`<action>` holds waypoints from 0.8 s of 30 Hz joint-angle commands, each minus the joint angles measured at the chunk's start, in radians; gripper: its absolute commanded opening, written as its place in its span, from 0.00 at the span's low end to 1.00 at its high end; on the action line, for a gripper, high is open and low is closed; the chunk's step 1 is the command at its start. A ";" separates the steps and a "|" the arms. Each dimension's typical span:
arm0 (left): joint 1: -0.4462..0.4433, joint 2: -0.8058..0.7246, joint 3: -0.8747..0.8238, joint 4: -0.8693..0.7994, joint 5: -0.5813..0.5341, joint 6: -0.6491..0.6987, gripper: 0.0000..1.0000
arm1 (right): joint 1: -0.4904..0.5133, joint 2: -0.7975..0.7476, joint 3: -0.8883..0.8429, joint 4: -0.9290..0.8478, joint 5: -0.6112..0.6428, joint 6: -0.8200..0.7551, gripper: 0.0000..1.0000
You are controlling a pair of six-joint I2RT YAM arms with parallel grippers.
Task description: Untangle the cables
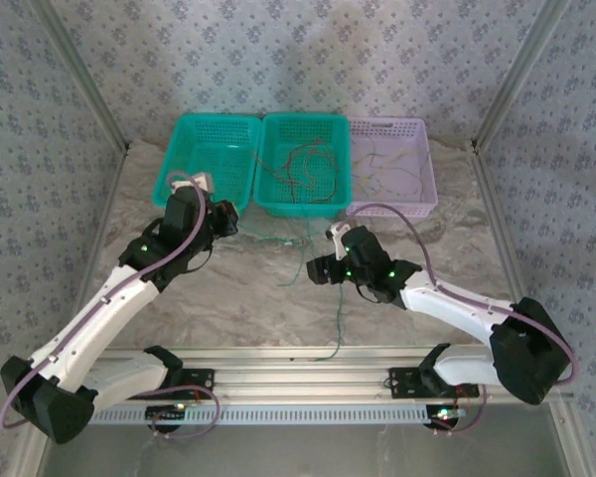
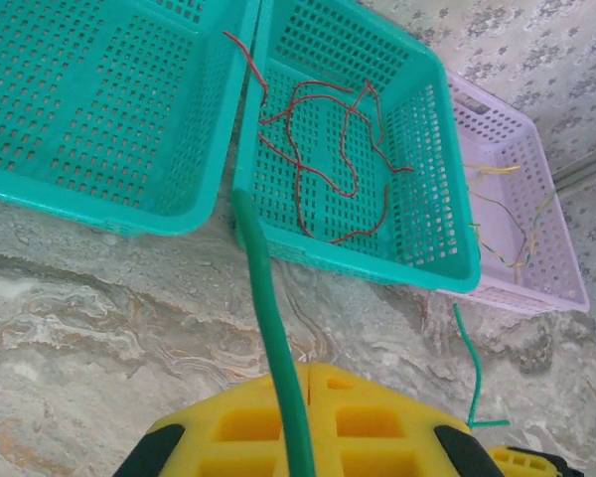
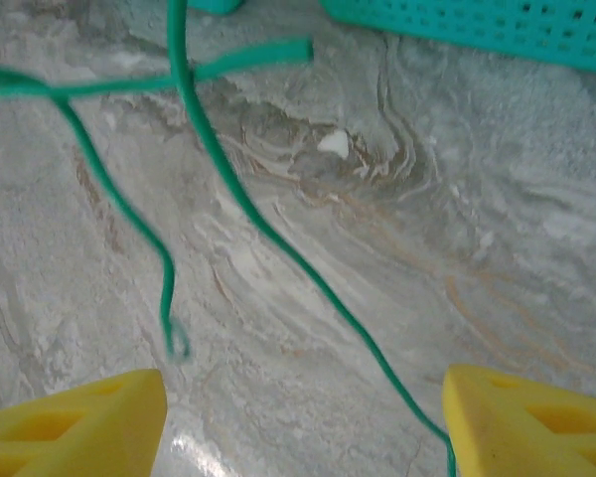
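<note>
**Left end effector** (image 2: 303,402): closed on the green cable (image 2: 266,288). The cable leaves the yellow pads (image 2: 377,427) and runs across the marble surface (image 2: 99,298) toward the gap between the two teal baskets.

**Right end effector** (image 3: 303,417): fingers wide apart, holding nothing, positioned above the surface. The green cable passes between the two yellow fingertips (image 3: 70,427), close to the one at the right of the wrist view. Whether it touches that fingertip cannot be told. A second green strand (image 3: 119,209) crosses the cable near the top of this view and ends just to the right of it; another strand, at the left, ends in a small loop.

**Beyond the end effectors**, three baskets stand side by side at the far edge of the surface:
- Left teal basket (image 2: 99,214).
- Middle teal basket (image 2: 358,260): contains the tangled red cables (image 2: 318,149).
- Lilac basket (image 2: 551,288): contains the thin yellow cables (image 2: 507,214).
</note>
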 commanded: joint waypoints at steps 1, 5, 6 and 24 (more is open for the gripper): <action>-0.011 -0.029 0.012 -0.010 0.013 -0.019 0.00 | 0.039 -0.052 0.036 0.090 -0.018 -0.033 0.74; -0.013 -0.032 0.011 -0.011 0.009 -0.027 0.00 | 0.084 -0.039 0.061 0.120 -0.089 -0.035 0.74; -0.015 -0.032 0.012 -0.010 0.010 -0.027 0.00 | 0.088 -0.027 0.066 0.120 -0.091 -0.031 0.74; -0.028 -0.046 0.014 0.004 0.007 -0.050 0.00 | 0.091 0.152 0.100 0.158 0.000 0.031 0.51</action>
